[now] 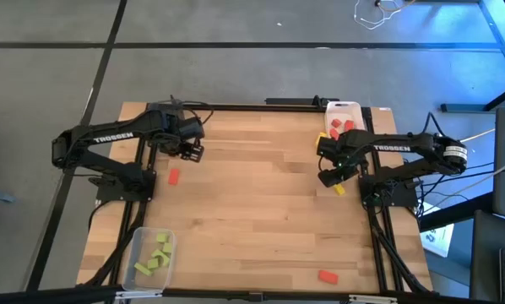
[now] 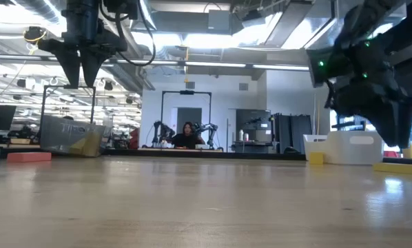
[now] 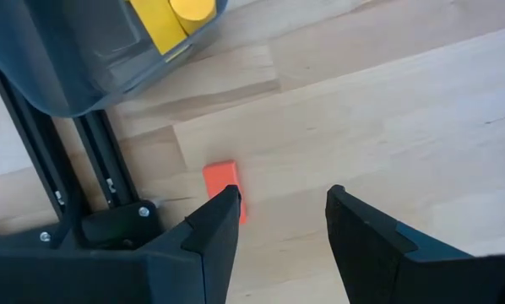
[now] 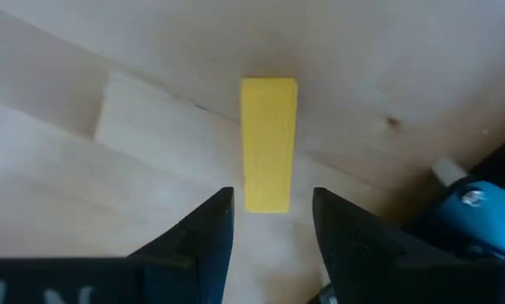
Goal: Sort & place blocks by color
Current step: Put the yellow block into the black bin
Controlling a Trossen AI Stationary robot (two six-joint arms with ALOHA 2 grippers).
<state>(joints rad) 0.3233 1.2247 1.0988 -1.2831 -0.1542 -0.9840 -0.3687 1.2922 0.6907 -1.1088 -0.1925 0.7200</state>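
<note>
Both end effectors are being held parted and empty above the bench (image 1: 252, 211).

The right end effector (image 4: 269, 221) is being hung over a yellow block (image 4: 268, 143), untouched; the left end effector (image 3: 279, 221) over a red block (image 3: 225, 187), partly hidden by one finger (image 3: 214, 232). A dark tray's (image 3: 92, 72) yellow contents are being cut off.

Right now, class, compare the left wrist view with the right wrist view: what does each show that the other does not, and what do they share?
Only the left wrist view shows a small red block lying on the table, and a dark grey plastic tray holding yellow pieces. Only the right wrist view shows a long yellow bar block lying flat, just ahead of the right gripper. Both share the light wooden table and open jaws with nothing held; the left gripper is empty too.
</note>
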